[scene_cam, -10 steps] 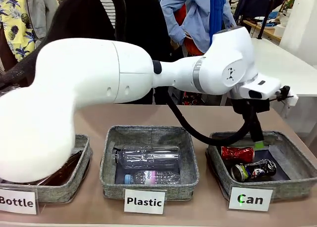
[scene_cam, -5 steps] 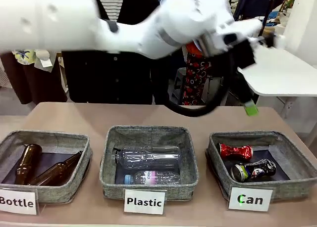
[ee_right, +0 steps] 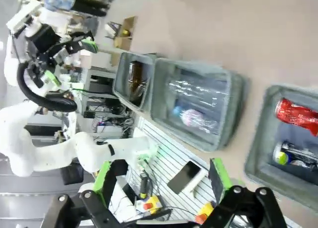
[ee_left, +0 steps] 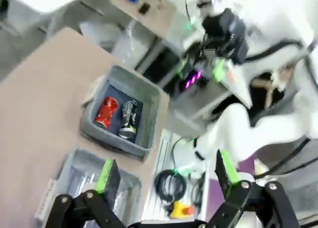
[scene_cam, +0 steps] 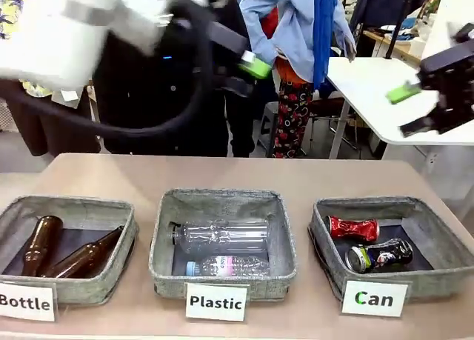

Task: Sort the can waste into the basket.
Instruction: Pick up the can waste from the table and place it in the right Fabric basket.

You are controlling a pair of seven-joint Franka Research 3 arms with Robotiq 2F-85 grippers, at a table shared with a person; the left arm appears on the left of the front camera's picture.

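High above the left half of the table, the left gripper hangs blurred in the air, its black fingers with green pads spread wide and nothing between them; in its own wrist view the left gripper shows the same wide, empty gap. Over the right edge of the table the right gripper is also raised well clear of the surface, fingers parted as far as they go and holding nothing, and the right wrist view shows the right gripper equally empty.

Below them, along the near edge of the light brown table, three square grey woven-fabric bins stand in a row. At the near right corner is the basket with the white "Can" label. Inside it lie a crushed red metal can toward the far side and a dented black metal can nearer the front, close together. The middle bin labelled "Plastic" holds two clear plastic bottles lying on their sides. The bin labelled "Bottle", at the near left corner, holds two brown glass bottles lying down.

Beyond the far edge stands a clothes display with a light blue shirt.
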